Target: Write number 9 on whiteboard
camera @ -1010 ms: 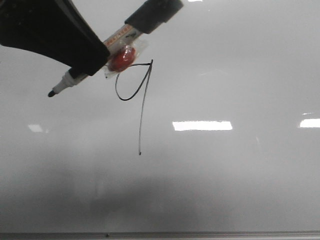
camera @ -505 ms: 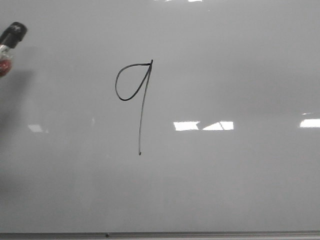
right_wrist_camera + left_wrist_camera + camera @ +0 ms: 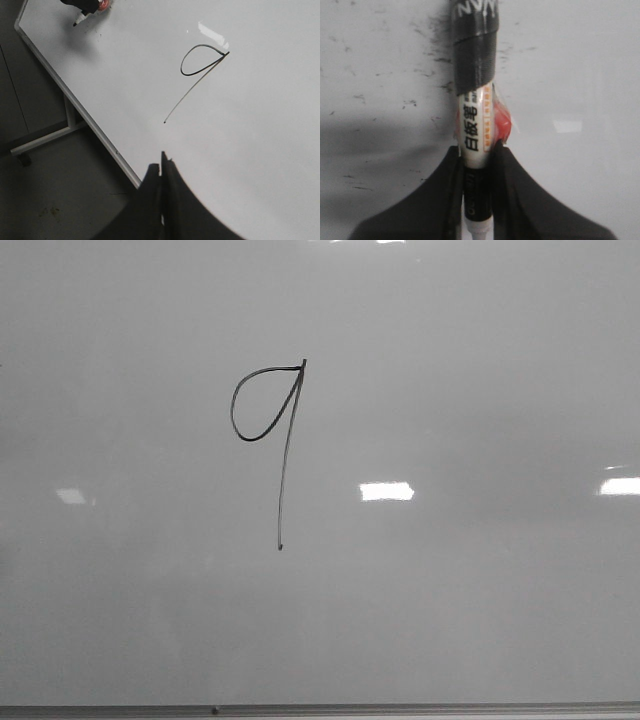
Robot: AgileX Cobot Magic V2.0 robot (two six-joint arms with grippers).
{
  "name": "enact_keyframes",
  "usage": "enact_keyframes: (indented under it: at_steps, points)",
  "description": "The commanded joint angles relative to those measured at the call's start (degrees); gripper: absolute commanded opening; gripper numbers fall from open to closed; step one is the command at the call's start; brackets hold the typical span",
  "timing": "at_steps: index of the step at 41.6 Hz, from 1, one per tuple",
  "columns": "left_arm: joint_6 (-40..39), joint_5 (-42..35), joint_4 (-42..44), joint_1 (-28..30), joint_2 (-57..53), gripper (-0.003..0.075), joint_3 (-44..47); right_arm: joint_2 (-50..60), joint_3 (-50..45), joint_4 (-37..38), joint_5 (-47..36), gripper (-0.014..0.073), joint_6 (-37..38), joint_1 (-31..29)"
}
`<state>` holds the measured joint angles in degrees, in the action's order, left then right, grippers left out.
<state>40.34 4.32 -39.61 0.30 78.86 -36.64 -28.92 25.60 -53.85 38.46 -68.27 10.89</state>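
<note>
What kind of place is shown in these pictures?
Probably a lab or workshop: a whiteboard on a metal stand over bare dark floor, a hand-drawn number 9, and a marker in the left gripper.

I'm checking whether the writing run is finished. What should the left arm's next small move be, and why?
Probably just park the left gripper clear of the whiteboard, marker held, without adding strokes. The number 9 looks complete in the front view: closed loop, long tail. In the right wrist view the marker tip hangs near the board's far corner, away from the figure.
</note>
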Motion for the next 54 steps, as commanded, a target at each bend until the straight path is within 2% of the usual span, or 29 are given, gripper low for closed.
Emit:
enact_keyframes:
  at_steps: [1,6,26,35,39,46,54]
  points:
    - [-0.6,-6.4,-1.3,0.1,1.6,-0.0016,-1.2,-0.1,1.4,-2.7,-2.4,-0.0069,-0.1,-0.4]
    - [-0.6,-6.7,-1.3,0.1,3.6,0.0009,-1.4,-0.1,1.4,-2.7,-2.4,-0.0069,-0.1,-0.4]
    - [-0.6,-6.3,-1.3,0.1,3.8,0.0235,-1.4,-0.1,1.4,-2.7,-2.5,-0.0069,-0.1,-0.4]
    - [-0.6,-6.3,-1.3,0.1,3.8,0.0282,-1.4,-0.1,1.4,-2.7,-2.5,-0.0069,-0.1,-0.4]
    - [-0.6,-6.3,-1.3,0.1,3.1,0.0338,-1.4,-0.1,1.4,-2.7,-2.5,-0.0069,-0.1,-0.4]
    - [-0.6,-6.3,-1.3,0.1,-2.4,0.0463,-1.4,-0.1,1.4,-2.7,-2.5,-0.0069,-0.1,-0.4]
    - [-0.6,-2.8,-0.4,0.1,-15.9,0.0459,-1.4,-0.1,1.4,-2.7,-2.5,-0.0069,-0.1,-0.4]
